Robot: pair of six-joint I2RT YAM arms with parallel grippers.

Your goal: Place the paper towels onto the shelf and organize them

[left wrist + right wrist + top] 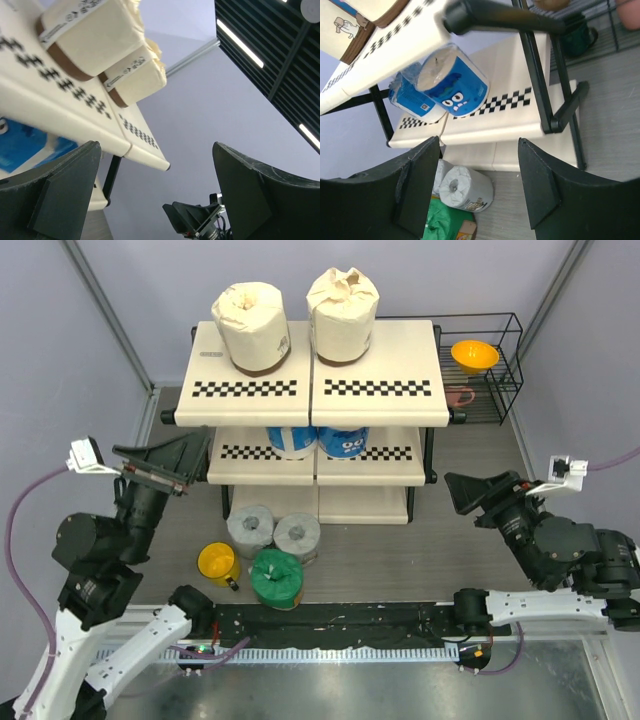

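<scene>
The shelf stands at the back middle. Two cream paper towel rolls stand on its top board. Two blue-and-white rolls sit on the middle tier. Two grey rolls and a green roll stand on the table in front of the shelf. My left gripper is open and empty, raised left of the shelf. My right gripper is open and empty, right of the shelf. The right wrist view shows a blue roll, a grey roll and the green roll.
A small yellow mug stands left of the green roll. A black wire rack with an orange bowl sits right of the shelf. A black strip runs along the near table edge.
</scene>
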